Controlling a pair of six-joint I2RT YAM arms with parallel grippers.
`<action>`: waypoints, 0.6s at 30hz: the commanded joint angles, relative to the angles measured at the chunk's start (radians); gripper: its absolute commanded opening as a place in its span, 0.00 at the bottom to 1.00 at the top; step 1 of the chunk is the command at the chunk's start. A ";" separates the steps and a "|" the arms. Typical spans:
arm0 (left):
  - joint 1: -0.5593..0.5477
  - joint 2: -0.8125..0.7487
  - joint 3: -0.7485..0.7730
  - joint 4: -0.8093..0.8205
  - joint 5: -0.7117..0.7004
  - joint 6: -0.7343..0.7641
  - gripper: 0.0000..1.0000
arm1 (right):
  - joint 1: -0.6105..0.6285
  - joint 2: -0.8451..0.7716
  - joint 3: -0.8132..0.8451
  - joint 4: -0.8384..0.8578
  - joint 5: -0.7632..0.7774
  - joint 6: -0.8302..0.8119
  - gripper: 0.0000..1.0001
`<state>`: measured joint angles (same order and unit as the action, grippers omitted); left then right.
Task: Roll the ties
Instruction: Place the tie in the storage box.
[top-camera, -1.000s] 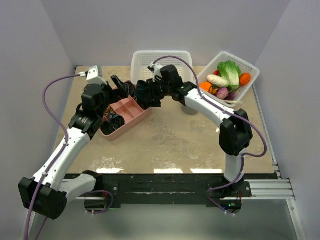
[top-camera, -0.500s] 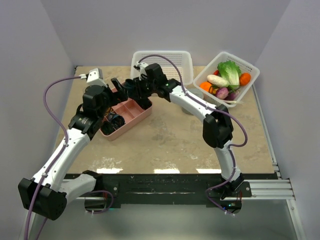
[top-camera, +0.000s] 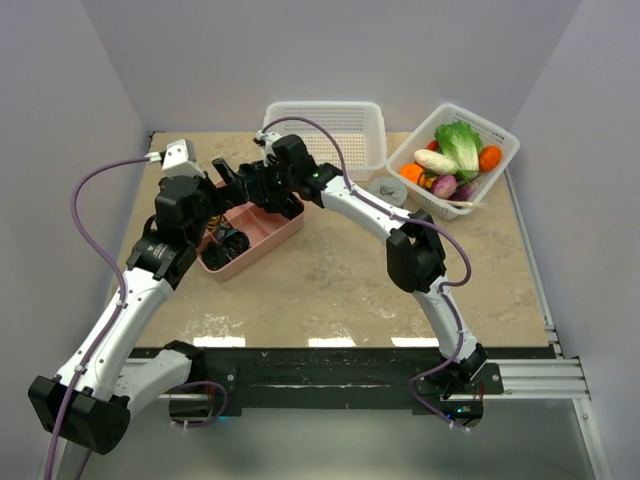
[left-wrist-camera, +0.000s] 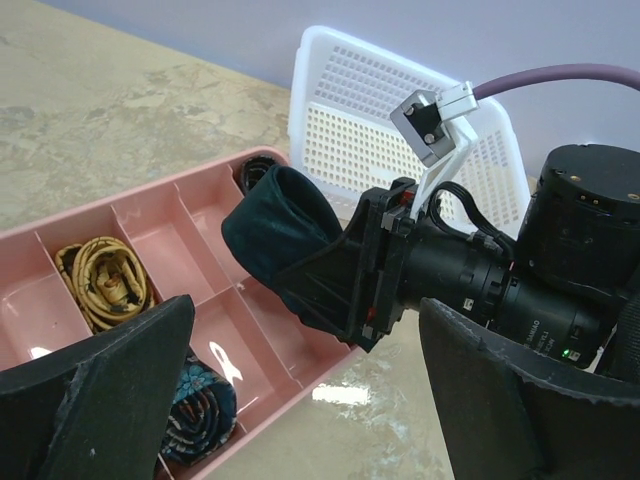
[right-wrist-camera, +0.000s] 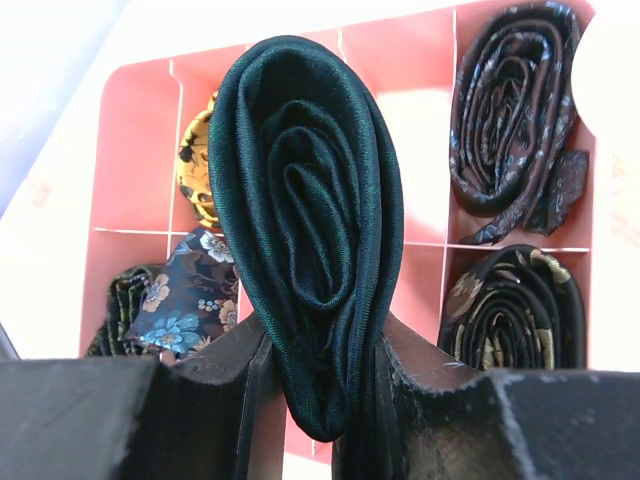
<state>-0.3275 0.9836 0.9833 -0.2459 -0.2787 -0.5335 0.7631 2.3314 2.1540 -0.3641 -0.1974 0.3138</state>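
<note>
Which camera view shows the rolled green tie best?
The right wrist view: the tie fills it end-on, its coils clear, clamped in the right gripper above the pink tray. The left wrist view shows the tie from the side. The top view shows it only as a dark blob.

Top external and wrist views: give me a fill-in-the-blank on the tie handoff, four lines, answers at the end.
1. The right gripper holds the rolled dark teal tie over the ____ tray.
2. The left gripper is ____ and holds nothing.
3. The white basket directly behind the tray is ____.
4. The far-right basket holds ____.

Answers: pink; open; empty; vegetables.
</note>
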 joint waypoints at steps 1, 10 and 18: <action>0.010 -0.011 0.002 -0.007 -0.040 0.036 1.00 | 0.005 -0.040 -0.026 0.056 0.059 0.027 0.00; 0.011 0.020 -0.003 -0.004 -0.036 0.040 1.00 | 0.008 -0.067 -0.105 0.036 0.115 0.021 0.00; 0.011 0.030 -0.009 0.003 -0.033 0.041 1.00 | 0.016 -0.113 -0.203 0.054 0.148 0.013 0.00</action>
<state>-0.3237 1.0103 0.9833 -0.2718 -0.2962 -0.5117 0.7677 2.3165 2.0010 -0.3218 -0.0917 0.3321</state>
